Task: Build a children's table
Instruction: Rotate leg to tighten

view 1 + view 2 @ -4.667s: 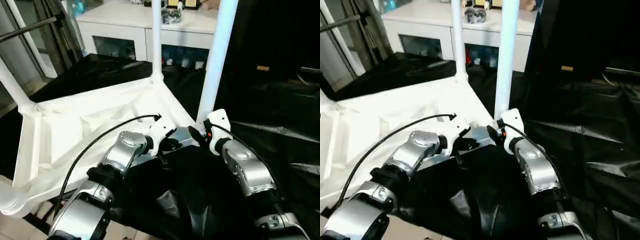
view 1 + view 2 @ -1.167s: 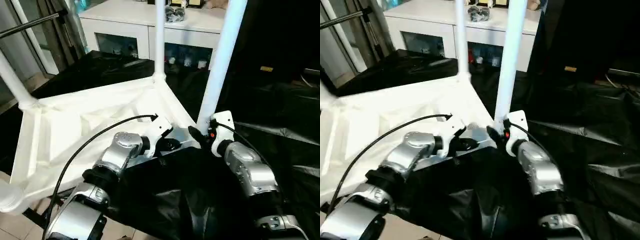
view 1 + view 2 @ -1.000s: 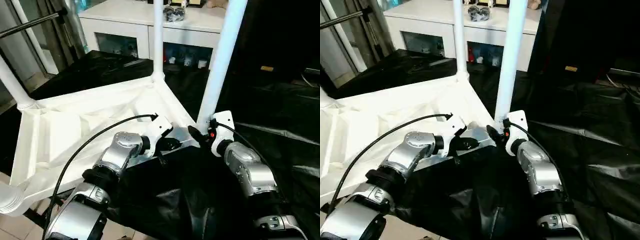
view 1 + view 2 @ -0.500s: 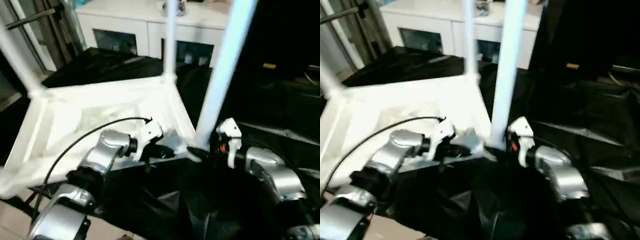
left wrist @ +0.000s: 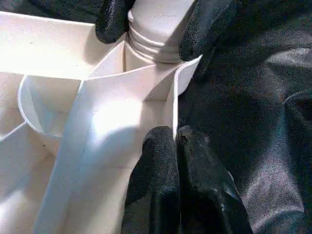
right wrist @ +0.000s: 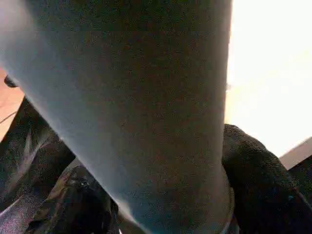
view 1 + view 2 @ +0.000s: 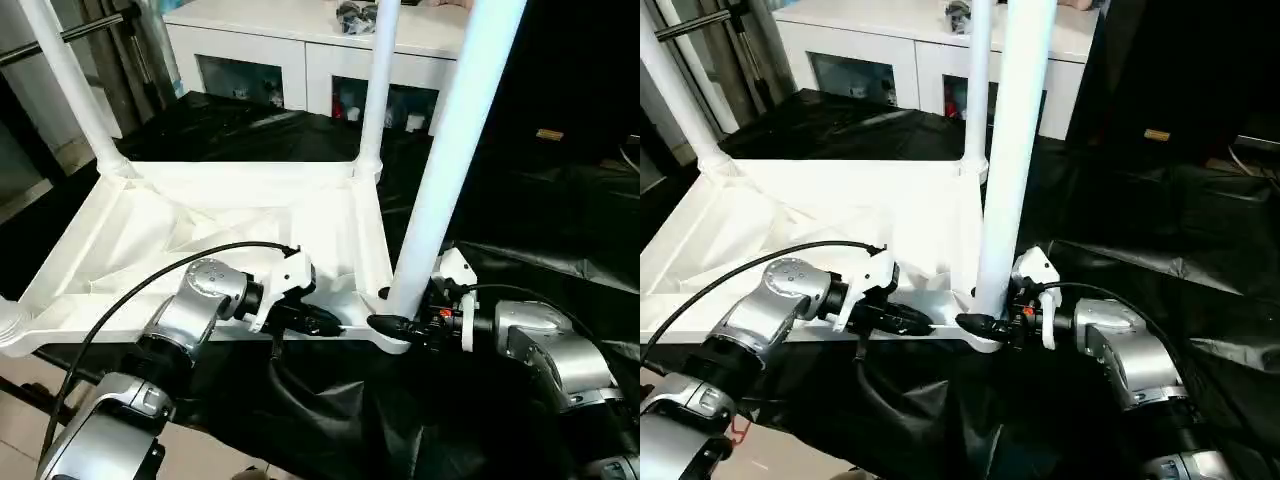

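The children's table point(image 7: 200, 220) lies upside down on the black-draped work table, its ribbed underside facing up. Three white legs stand in its corner sockets: the near right leg point(image 7: 445, 170), a far leg point(image 7: 372, 90) and a far left leg point(image 7: 70, 80). My left gripper point(image 7: 320, 322) is shut on the thin front rim point(image 5: 146, 97) of the top, close to the near right corner. My right gripper point(image 7: 395, 325) comes in from the right and is shut around the base of the near right leg point(image 5: 156, 24), with one black finger point(image 5: 209, 29) on each side.
A white cabinet point(image 7: 300, 60) with glass doors stands behind the work table. Black cloth point(image 7: 560, 230) covers the work table to the right and in front. The near left corner socket point(image 7: 10, 325) overhangs the cloth's edge above the floor.
The whole picture has shifted. My right forearm has swung out to the right, so its gripper now points left at the leg base. The table has turned slightly with both grippers still on it.
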Robot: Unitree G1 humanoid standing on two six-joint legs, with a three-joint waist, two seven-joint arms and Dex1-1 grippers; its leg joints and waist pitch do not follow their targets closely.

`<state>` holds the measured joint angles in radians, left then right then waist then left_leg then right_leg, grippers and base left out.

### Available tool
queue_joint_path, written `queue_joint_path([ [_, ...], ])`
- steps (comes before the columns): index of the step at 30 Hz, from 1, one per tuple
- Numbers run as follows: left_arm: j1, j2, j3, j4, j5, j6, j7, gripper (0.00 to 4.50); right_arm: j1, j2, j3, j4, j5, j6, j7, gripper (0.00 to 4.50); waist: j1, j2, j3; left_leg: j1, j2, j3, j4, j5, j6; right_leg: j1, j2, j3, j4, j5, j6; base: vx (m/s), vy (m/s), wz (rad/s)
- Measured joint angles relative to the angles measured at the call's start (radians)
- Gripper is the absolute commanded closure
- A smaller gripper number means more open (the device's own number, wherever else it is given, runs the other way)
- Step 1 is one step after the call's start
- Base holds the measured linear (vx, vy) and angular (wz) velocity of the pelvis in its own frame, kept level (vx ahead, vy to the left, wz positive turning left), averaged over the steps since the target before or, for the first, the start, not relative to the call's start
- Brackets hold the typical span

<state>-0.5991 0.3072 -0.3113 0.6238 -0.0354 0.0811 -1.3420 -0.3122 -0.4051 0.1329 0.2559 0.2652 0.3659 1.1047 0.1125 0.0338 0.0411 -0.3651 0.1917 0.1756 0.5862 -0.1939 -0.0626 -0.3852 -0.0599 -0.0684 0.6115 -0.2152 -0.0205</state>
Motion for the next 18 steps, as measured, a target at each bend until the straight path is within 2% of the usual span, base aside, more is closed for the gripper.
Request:
queue_joint_path([
  [3, 0.001, -0.007, 0.008, 0.003, 0.001, 0.018, 0.028, 4.5, -0.002, 0.024, -0.005, 0.006, -0.009, 0.001, -0.05, 1.85, -0.001, 0.0, 0.0, 0.001, 0.0, 0.0, 0.0, 0.0, 0.0, 0.0, 0.0, 0.0, 0.001, 0.0, 0.0, 0.0, 0.0, 0.0],
  [7, -0.028, -0.066, 0.054, 0.059, 0.03, 0.044, 0.219, 4.5, -0.064, 0.146, -0.066, 0.102, -0.071, -0.026, -0.334, 1.86, -0.024, 0.0, 0.0, 0.003, -0.001, 0.0, 0.002, -0.001, -0.005, 0.001, 0.0, 0.001, 0.003, 0.003, -0.001, 0.0, 0.0, 0.0],
  [12, -0.053, -0.144, 0.07, 0.101, 0.035, 0.074, 0.375, 4.5, -0.116, 0.225, -0.117, 0.167, -0.1, -0.025, -0.565, 1.86, -0.026, 0.001, -0.001, 0.007, -0.002, 0.0, 0.001, -0.001, -0.005, 0.004, -0.001, 0.003, 0.002, 0.004, 0.0, 0.0, 0.0, 0.0],
  [15, -0.061, -0.179, 0.076, 0.112, 0.04, 0.093, 0.438, 4.5, -0.132, 0.263, -0.128, 0.189, -0.124, -0.038, -0.678, 1.86, -0.025, 0.003, -0.002, 0.008, -0.002, 0.0, -0.001, -0.001, -0.006, 0.004, 0.0, 0.003, 0.002, 0.004, 0.0, 0.0, 0.0, 0.0],
  [16, -0.061, -0.185, 0.079, 0.113, 0.045, 0.094, 0.448, 4.5, -0.132, 0.274, -0.13, 0.194, -0.138, -0.051, -0.698, 1.51, -0.025, 0.004, -0.003, 0.008, -0.002, 0.0, -0.001, -0.001, -0.006, 0.004, 0.0, 0.003, 0.002, 0.004, 0.0, 0.0, 0.0, 0.0],
  [18, -0.061, -0.193, 0.08, 0.114, 0.051, 0.093, 0.455, 4.5, -0.132, 0.277, -0.131, 0.198, -0.152, -0.06, -0.709, 1.16, -0.023, 0.005, -0.003, 0.008, -0.002, 0.0, -0.001, -0.001, -0.006, 0.004, 0.0, 0.003, 0.002, 0.004, 0.0, 0.0, 0.0, 0.0],
])
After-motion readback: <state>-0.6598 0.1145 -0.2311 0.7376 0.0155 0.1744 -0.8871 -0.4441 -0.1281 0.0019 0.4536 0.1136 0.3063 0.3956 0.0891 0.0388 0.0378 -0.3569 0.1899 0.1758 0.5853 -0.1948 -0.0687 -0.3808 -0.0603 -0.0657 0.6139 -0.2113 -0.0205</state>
